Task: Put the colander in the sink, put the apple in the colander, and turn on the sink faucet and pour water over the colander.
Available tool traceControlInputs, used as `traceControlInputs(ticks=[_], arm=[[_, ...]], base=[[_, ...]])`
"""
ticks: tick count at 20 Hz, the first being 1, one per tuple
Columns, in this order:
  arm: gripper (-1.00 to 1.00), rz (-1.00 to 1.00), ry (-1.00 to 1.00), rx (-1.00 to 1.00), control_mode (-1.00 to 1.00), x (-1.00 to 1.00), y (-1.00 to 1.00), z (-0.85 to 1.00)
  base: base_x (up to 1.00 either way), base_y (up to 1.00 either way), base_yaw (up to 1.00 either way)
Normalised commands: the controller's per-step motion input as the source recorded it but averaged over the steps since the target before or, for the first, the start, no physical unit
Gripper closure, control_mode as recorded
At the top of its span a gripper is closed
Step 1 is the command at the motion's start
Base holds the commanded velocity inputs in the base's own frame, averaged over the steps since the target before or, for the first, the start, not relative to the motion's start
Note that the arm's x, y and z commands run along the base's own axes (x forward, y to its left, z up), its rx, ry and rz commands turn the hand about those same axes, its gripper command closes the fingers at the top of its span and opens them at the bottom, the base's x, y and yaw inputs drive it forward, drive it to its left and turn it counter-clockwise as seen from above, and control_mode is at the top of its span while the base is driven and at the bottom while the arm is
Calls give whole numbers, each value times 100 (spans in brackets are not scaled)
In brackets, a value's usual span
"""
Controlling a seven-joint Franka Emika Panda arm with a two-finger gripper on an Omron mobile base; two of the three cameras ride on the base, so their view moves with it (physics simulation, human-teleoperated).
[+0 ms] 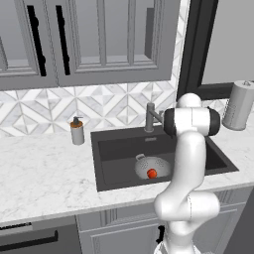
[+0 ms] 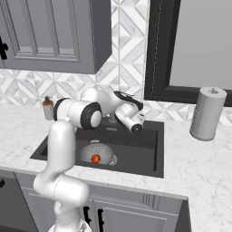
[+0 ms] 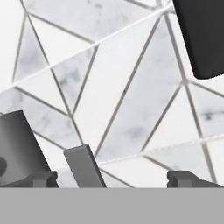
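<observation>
The grey colander [image 1: 151, 166] [image 2: 96, 153] sits upright in the dark sink [image 1: 116, 149] [image 2: 140, 149], near its front. The red-orange apple [image 1: 152, 173] [image 2: 95, 159] lies inside the colander. The sink faucet [image 1: 150, 117] stands at the back rim. In the hand view its dark post [image 3: 19, 144] and flat grey lever [image 3: 85, 166] are close ahead. My gripper [image 3: 113, 179] [image 2: 131, 102] is open and faces the tiled wall, with the lever just ahead between its tips, nearer the left one. It holds nothing. The water is out of view.
A brown-topped soap dispenser [image 1: 77, 131] [image 2: 48, 108] stands left of the sink. A paper towel roll [image 1: 238, 105] [image 2: 207, 113] is on the counter at the right. A dark window frame [image 3: 203, 35] runs above the backsplash, with wall cabinets [image 1: 99, 39] to the left.
</observation>
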Motion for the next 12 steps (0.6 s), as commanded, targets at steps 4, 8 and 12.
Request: traceControlInputs(ticks=[4,8,12], arm=[[-100,0,4,0,-100,1,2,-5],[-100,0,5,0,-100,0,3,-6],[-100,0,2,0,-100,11,5,-8]], base=[[0,0,0],[0,0,0],[0,0,0]])
